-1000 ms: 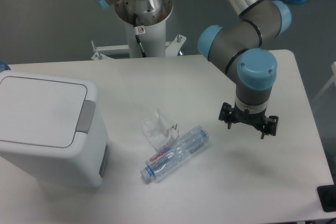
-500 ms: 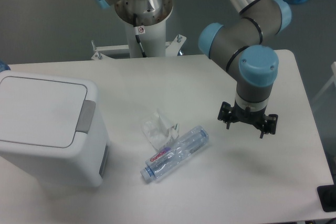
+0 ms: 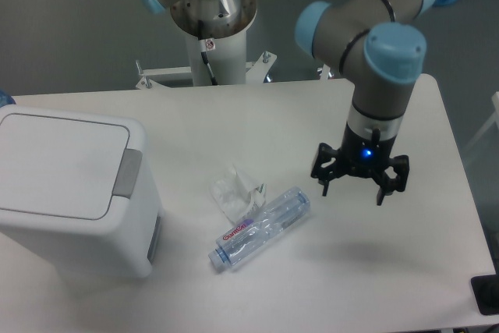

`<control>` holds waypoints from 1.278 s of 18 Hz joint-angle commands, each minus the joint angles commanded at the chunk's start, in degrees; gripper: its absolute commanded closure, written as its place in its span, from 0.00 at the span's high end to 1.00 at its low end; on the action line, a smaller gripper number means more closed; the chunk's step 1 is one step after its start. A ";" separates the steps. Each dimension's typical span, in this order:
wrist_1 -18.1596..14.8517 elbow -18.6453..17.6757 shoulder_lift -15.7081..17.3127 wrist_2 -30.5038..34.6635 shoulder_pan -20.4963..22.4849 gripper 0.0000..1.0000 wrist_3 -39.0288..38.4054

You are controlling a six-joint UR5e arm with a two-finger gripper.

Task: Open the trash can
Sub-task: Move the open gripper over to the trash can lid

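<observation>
White plastic fills the 9 o'clock side of the table (image 3: 234, 122): there we see the trash can (image 3: 74, 189), a boxy bin with rounded corners, standing upright with its flat lid down and shut. Its grey push-tab (image 3: 127, 172) sits on the lid edge that faces 3 o'clock. Toward the centre of the table, well apart from the bin, we find a clear plastic bottle (image 3: 261, 226) lying on its side, its length running from about 7 o'clock to 1 o'clock, with a label near its lower end. A crumpled piece of clear wrapping (image 3: 234, 191) lies just beside the bottle at its 11 o'clock side, seemingly touching it. Over at 3 o'clock the arm (image 3: 374, 29), grey with pale blue joint caps, hangs down over the table, and the end effector (image 3: 359, 171) points downward with a small blue light glowing at its wrist. We see its two black fingers (image 3: 327, 168) spread wide apart with nothing between them. It hovers above bare table, to the 2 o'clock side of the bottle and far from the trash can.
</observation>
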 joint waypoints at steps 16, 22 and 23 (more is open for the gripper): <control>2.55 -2.37 7.65 -10.74 -10.37 1.00 -10.02; 2.55 -3.16 7.57 -10.57 -13.79 1.00 -11.51; 2.55 -3.25 7.57 -10.57 -14.50 1.00 -12.65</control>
